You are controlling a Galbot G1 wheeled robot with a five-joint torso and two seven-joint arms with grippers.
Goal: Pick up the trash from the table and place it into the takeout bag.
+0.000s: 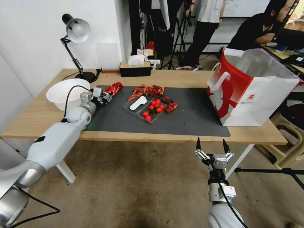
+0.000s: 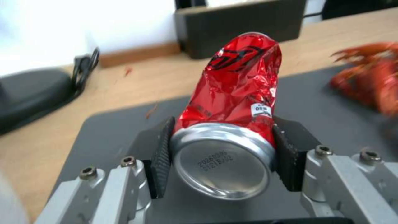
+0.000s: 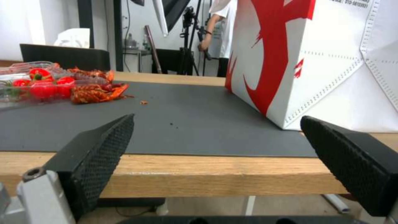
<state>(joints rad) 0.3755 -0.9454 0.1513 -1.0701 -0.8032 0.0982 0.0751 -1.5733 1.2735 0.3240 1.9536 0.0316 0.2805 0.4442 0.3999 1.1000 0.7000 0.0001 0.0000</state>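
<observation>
Head view: left arm extended over table (image 1: 38, 117); left gripper (image 1: 102, 96) at mat's (image 1: 190, 117) far-left corner, jaws clamped on can (image 1: 113, 88). Right gripper (image 1: 212, 151) below near table edge, jaws apart, pointing up. Bag (image 1: 253, 91) beyond right jaws.

Left wrist view: pads (image 2: 161, 155) press can base (image 2: 224, 161); crushed body projects forward of jaws.

Right wrist view: pads (image 3: 99, 146) wide apart, nothing between; bag (image 3: 315, 59) ahead at mat's right edge.

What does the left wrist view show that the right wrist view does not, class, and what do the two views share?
Left wrist view alone: the left gripper shut on the base of the crushed red can, with the lamp base behind.

Right wrist view alone: the right gripper open, low before the table's edge, and the takeout bag standing at the mat's right edge, plus a tray of tomatoes.

Both: the dark grey mat, the crayfish shells and the black tissue box.
</observation>
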